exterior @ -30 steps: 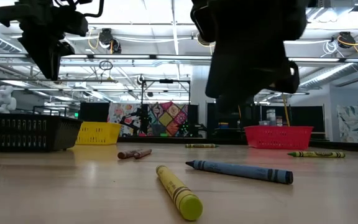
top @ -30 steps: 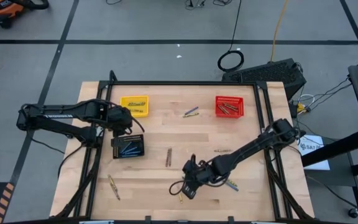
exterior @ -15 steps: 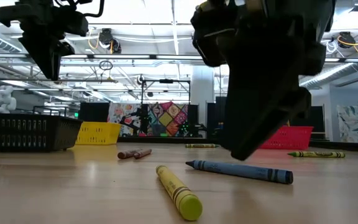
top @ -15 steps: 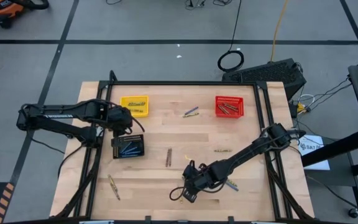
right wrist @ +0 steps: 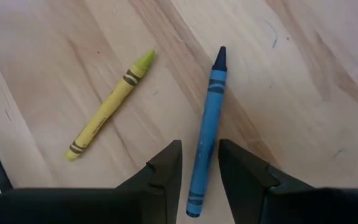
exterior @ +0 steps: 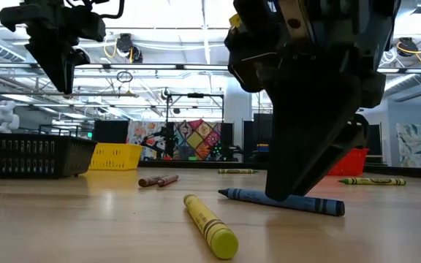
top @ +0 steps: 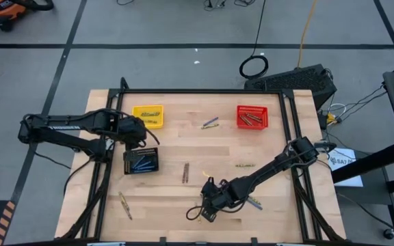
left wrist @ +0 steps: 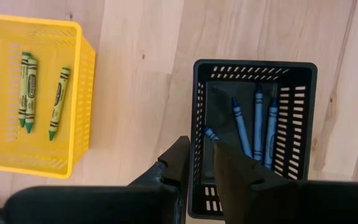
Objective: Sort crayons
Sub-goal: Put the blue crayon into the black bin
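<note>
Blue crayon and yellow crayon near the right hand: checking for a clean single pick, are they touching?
Apart. The right wrist view shows bare wood between the blue crayon and yellow crayon.

blue crayon [right wrist: 207,127]: we see it flat on the desk, tip away from the wrist camera, paper wrap intact
yellow crayon [right wrist: 109,106]: flat, just beside the blue one, angled away from it
brown pair [top: 185,172]: mid-desk, side by side
yellow-green crayon [top: 245,165]: flat, right of centre
far pair [top: 210,123]: crossing, between yellow and red baskets
near-left crayon [top: 125,205]: lies alone
binned: three yellow-green [left wrist: 28,91], several blue [left wrist: 257,127], several in red basket [top: 250,119]
</note>
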